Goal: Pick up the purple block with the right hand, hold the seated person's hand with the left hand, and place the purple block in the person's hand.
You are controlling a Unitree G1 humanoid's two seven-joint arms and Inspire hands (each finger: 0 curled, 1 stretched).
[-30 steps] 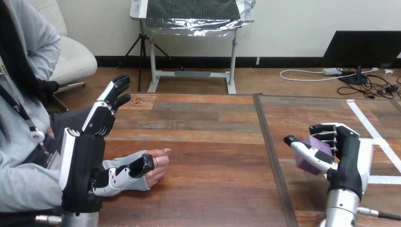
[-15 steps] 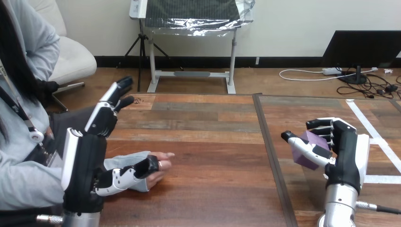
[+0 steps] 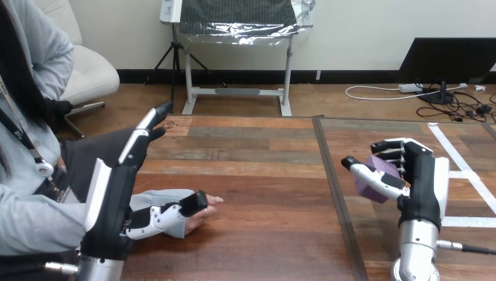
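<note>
The purple block point(image 3: 369, 191) is raised above the right part of the table point(image 3: 263, 175), clamped in the right hand point(image 3: 422, 175): curled fingers point(image 3: 391, 153) on its far side, the thumb point(image 3: 374, 175) across its near face. At the left, the left hand point(image 3: 114, 193) stretches its fingers straight, its thumb over the person's hand point(image 3: 197, 206), which rests on the wood.

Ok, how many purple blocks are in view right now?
1. The purple block sits in the right hand, fingers and thumb curled round it, above the table's right side. Another could hide behind an arm.
</note>
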